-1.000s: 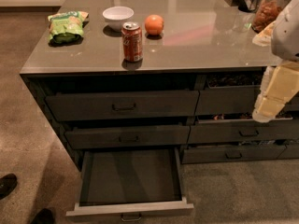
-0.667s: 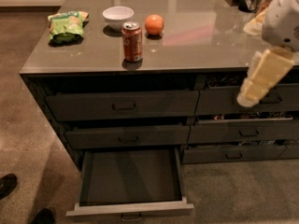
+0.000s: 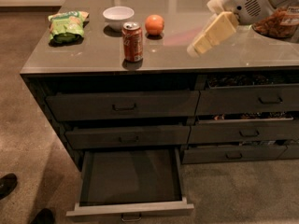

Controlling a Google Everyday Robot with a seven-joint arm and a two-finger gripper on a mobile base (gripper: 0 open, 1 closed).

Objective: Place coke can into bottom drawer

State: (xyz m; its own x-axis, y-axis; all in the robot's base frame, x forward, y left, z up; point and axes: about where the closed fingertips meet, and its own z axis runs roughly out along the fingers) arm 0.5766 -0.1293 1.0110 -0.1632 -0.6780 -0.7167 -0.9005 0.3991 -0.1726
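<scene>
Presently the small red-orange coke can (image 3: 132,41) stood upright near the front edge of the glossy grey counter (image 3: 93,55), with free room around it. The wide dark grey bottom drawer (image 3: 131,208) stood pulled out below, its inside bare. The cream-coloured gripper (image 3: 198,45) had risen from beside the right-hand drawers to above the counter, well right of the can; clenched or released, cannot tell. A round orange fruit (image 3: 154,24) sat behind the can.
</scene>
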